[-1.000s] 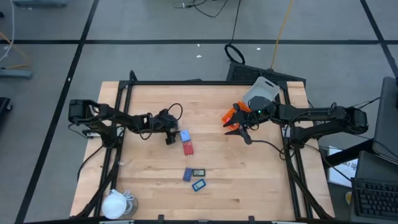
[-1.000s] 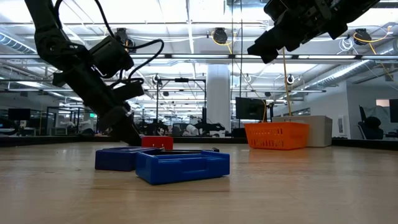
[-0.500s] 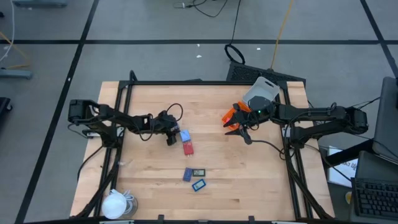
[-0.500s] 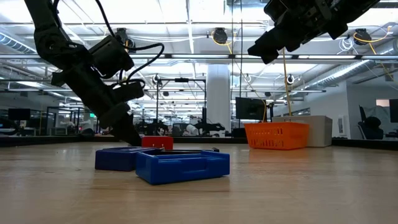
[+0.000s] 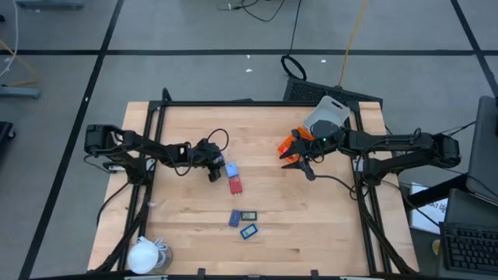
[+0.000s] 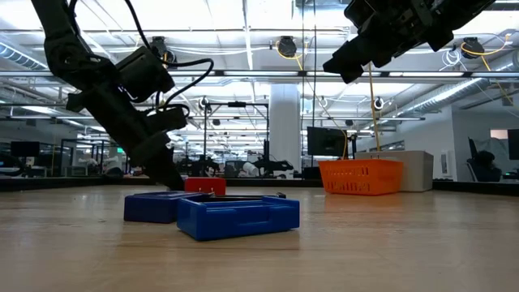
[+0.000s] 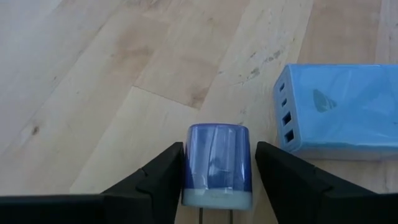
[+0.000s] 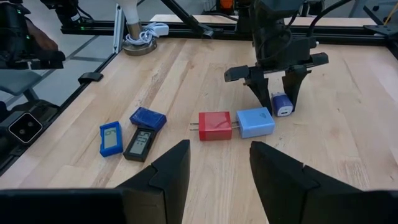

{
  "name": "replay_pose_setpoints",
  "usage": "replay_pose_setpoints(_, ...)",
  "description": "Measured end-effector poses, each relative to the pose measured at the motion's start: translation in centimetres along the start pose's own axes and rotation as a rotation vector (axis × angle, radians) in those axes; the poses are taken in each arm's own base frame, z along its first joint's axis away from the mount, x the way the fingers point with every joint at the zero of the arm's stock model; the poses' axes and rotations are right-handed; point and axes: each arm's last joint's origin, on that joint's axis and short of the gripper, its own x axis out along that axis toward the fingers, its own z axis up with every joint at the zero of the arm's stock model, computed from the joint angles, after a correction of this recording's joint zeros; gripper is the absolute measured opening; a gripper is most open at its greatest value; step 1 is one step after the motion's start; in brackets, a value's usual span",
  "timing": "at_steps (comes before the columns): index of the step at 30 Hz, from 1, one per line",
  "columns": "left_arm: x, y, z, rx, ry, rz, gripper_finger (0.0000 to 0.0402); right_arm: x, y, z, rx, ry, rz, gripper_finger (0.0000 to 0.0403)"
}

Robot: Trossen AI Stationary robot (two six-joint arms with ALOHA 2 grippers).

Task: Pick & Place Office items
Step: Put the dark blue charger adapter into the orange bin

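Observation:
My left gripper (image 7: 219, 186) is low over the table, closing on a small purple cube (image 7: 217, 163) with two prongs. Right beside it lie a pale blue cube (image 7: 339, 109) and, past that, a red block (image 8: 215, 125). Closer to the near edge lie a dark blue piece (image 8: 148, 118), a dark flat rectangle (image 8: 139, 144) and a blue flat rectangle (image 8: 111, 138). My right gripper (image 5: 299, 161) hangs open, high above the table by the orange tray (image 5: 289, 144), with nothing between its fingers. My left gripper has the purple cube's two opposite side faces (image 7: 188, 165) between its two fingers (image 7: 163, 171). The fingers slant down from the table's left side. The cube sits on the table, its prongs toward the wrist.
A grey lid (image 5: 325, 117) lies by the orange tray at the far right. A white round lump with a cord (image 5: 144, 254) sits at the near left corner. Bare wood lies between the items and the tray. A black frame (image 5: 156, 117) edges the table.
My left gripper has rolled a little about its own line while staying in place at the purple cube. The items lie where they were.

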Motion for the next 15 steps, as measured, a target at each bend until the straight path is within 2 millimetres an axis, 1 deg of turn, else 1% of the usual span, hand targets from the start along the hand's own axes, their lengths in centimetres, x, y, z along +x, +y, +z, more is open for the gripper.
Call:
replay_pose_setpoints(4, 0.00, -0.03, -0.05, 0.001, 0.006, -0.013, 0.0197, 0.00, 0.00, -0.03, 0.000, 0.001, 0.000, 0.0155)
replay_pose_setpoints(10, -0.01, -0.02, -0.28, 0.003, 0.032, -0.016, 0.0180, 0.12, 0.04, -0.76, 0.007, 0.015, 0.002, 0.0155)
replay_pose_setpoints(15, -0.02, -0.02, -0.34, -0.010, 0.038, -0.016, 0.0171, 0.13, 0.02, -0.61, -0.002, -0.004, 0.000, 0.0155)
